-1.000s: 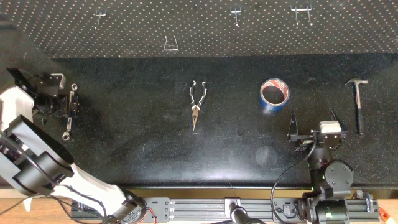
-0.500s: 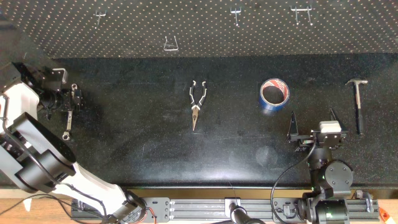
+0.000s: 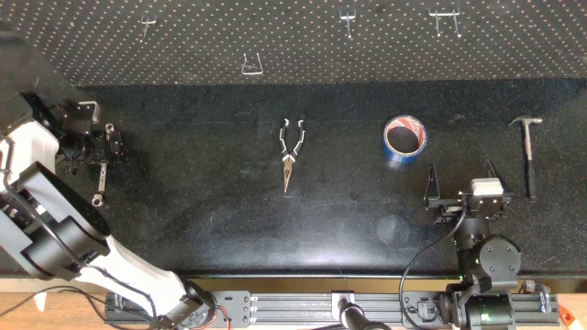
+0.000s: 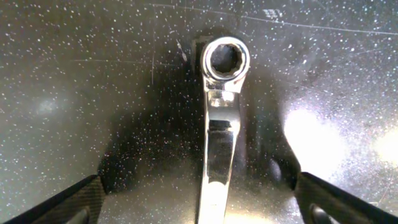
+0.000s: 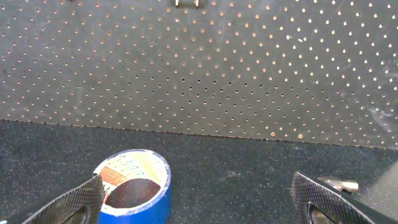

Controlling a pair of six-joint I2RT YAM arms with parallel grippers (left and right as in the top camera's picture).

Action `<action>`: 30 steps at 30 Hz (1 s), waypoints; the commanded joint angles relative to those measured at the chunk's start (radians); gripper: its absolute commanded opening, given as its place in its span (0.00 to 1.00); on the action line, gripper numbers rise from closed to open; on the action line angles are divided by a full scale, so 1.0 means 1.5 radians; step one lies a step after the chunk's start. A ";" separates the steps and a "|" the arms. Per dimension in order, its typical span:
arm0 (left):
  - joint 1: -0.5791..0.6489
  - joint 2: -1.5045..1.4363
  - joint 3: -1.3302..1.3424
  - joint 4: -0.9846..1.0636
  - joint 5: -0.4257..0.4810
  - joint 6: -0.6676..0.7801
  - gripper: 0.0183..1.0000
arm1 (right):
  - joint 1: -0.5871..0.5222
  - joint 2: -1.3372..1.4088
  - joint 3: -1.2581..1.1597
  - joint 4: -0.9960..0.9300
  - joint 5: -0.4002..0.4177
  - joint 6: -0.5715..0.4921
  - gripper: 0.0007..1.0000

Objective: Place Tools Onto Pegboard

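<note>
Wrench (image 3: pixel 102 170) is found flat on the black tabletop (image 3: pixel 211 215) at the far left of the top view. Its long axis runs nearly up and down the picture, one end toward the pegboard (image 3: pixel 293 41) and the other toward the lower left. The left tool (image 3: pixel 89 148) is set over the upper part of it.

In the left wrist view the ring end (image 4: pixel 225 59) is seen at upper centre. From there the shank runs straight down to the bottom edge, midway between the two fingers (image 4: pixel 68 202) at the lower corners. The fingers are spread wide on either side of the shank and clear of it; nothing is gripped. The closing line is therefore judged to lie square across the shank, as a grasp of it requires. Whether the tool is low enough to close on the metal cannot be told.

The right tool (image 3: pixel 461 188) is seen at the lower right of the top view, well apart from the wrench. It too is spread wide and empty, with the tape roll (image 3: pixel 404 137) and the hammer (image 3: pixel 527 156) near it. The left arm is by far the nearer to the wrench. Of the hooks on the pegboard, the one at the upper left (image 3: pixel 148 20) is judged the closest to it.
</note>
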 commanded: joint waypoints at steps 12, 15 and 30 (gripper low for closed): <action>0.001 0.027 0.006 -0.012 0.009 -0.011 0.01 | 0.004 -0.003 -0.001 -0.004 -0.005 0.003 0.98; -0.003 0.022 0.006 -0.011 0.010 -0.066 0.01 | 0.004 -0.003 -0.001 -0.004 -0.005 0.003 0.98; -0.008 -0.311 -0.044 -0.074 0.017 -0.079 0.01 | 0.004 -0.003 -0.001 -0.004 -0.005 0.003 0.98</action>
